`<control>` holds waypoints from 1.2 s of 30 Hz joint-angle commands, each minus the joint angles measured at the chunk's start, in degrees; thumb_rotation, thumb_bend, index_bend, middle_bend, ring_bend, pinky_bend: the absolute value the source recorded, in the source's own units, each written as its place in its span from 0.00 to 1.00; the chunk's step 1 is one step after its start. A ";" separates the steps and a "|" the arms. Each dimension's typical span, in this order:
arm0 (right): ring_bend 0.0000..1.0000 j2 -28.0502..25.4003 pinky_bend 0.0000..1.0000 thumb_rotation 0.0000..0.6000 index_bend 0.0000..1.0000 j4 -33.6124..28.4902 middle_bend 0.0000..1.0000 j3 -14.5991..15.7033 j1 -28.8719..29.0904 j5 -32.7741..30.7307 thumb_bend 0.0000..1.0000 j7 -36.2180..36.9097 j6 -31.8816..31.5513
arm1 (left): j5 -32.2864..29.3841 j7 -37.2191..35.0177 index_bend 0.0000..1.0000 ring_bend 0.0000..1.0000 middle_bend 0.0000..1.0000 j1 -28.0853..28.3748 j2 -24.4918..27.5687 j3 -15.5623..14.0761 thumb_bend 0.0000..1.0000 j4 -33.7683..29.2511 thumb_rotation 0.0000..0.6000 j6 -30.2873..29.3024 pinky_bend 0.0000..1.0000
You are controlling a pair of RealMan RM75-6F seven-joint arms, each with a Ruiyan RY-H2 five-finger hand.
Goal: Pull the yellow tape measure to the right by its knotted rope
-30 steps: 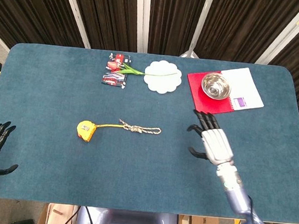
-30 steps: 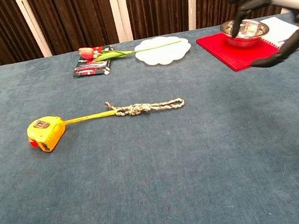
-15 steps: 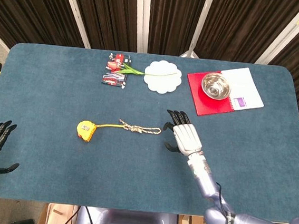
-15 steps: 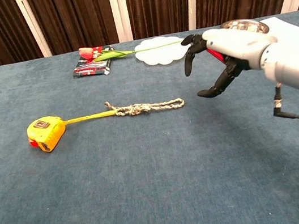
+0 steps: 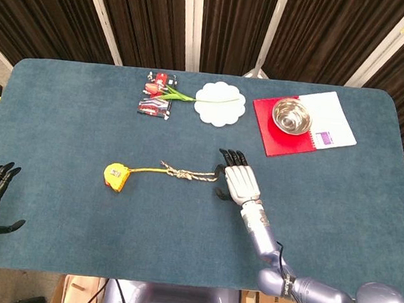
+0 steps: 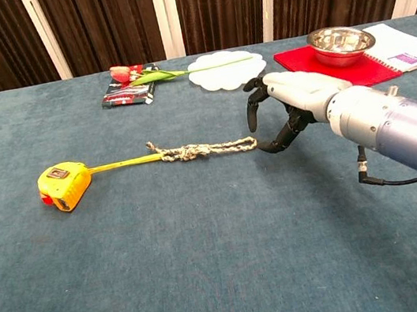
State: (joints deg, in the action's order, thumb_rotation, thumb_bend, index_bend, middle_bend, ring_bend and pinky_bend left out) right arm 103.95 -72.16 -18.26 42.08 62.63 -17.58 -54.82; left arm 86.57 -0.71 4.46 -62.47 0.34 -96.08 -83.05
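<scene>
the right hand [image 6: 284,107], spread and empty at frame centre, is best closed on the rope [image 6: 211,149] end.

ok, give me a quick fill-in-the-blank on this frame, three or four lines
1. The knotted rope is tied to the tape of the ____ tape measure.
2. The hand at the rope's free end is the robot's ____ hand.
3. The metal bowl sits on a ____ notebook.
4. The tulip lies partly on the ____ plate.

Missing words: yellow; right; red; white
</scene>
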 commanded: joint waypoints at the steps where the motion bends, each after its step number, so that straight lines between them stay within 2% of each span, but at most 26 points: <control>1: 0.00 1.44 0.00 1.00 0.51 2.24 0.11 0.06 0.67 -0.53 0.35 0.95 0.59 | -0.08 -0.05 0.00 0.00 0.00 0.00 0.02 0.01 0.00 -0.02 1.00 0.03 0.00; 21: 0.00 6.29 0.00 1.00 0.53 10.58 0.12 -0.25 3.33 -0.86 0.37 4.13 2.08 | -1.28 -0.52 0.00 0.00 0.00 0.08 0.19 0.24 0.00 -0.10 1.00 0.62 0.00; 36: 0.00 7.87 0.00 1.00 0.58 13.38 0.13 -0.08 3.91 -1.07 0.42 5.09 2.55 | -1.83 -0.94 0.00 0.00 0.00 -0.02 0.38 0.27 0.00 -0.13 1.00 0.80 0.00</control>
State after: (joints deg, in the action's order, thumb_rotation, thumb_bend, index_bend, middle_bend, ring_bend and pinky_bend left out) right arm 111.80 -58.78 -18.34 45.99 61.58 -12.49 -52.27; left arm 84.74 -1.65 4.44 -62.09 0.61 -96.21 -82.25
